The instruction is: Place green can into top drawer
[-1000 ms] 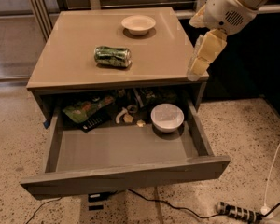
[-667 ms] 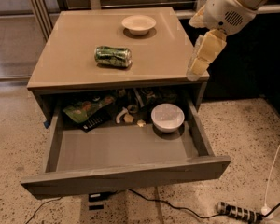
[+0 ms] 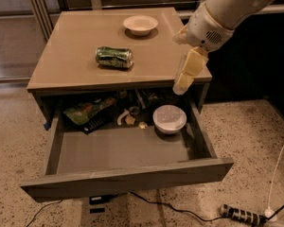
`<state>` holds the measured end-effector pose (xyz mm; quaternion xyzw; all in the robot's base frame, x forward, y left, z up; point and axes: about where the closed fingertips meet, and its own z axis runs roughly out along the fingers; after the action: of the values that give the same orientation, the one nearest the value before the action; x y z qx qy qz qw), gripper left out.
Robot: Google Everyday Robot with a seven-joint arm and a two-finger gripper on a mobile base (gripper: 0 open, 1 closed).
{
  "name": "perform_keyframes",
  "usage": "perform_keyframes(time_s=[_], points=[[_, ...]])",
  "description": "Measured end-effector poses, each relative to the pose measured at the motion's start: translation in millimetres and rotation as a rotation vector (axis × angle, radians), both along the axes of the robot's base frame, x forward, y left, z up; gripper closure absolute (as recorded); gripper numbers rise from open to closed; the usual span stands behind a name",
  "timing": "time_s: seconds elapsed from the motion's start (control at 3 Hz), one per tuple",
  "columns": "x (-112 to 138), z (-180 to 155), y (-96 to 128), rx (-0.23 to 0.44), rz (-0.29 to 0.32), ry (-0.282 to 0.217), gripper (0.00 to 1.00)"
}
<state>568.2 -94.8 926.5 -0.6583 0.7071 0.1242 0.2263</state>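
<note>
The green can [image 3: 114,57] lies on its side on the tan cabinet top [image 3: 71,51], left of centre. The top drawer [image 3: 128,179] is pulled out wide below it, and the front half of its floor is bare. My gripper [image 3: 182,84] hangs from the white arm at the cabinet's right front corner, pointing down over the drawer's right rear. It is well to the right of the can, holds nothing and touches nothing.
A white bowl [image 3: 140,24] sits at the back of the cabinet top. At the back of the drawer lie a flat green snack bag [image 3: 83,111], small odds and ends, and a white bowl [image 3: 169,118]. A power strip [image 3: 241,215] and cables lie on the speckled floor.
My gripper has moved left and a little down, from beside the cabinet's right edge to over its front right corner. The can, bowls and drawer have not moved.
</note>
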Motion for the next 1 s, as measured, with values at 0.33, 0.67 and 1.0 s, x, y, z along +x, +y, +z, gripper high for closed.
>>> perform_keyframes(time_s=[0.33, 0.67, 1.0], points=[[-4.9, -17.1, 21.2, -0.004, 0.064, 0.024, 0.0], [-4.4, -18.3, 21.3, -0.019, 0.06, 0.02, 0.0], [0.5, -28.2, 20.5, -0.165, 0.021, -0.025, 0.0]])
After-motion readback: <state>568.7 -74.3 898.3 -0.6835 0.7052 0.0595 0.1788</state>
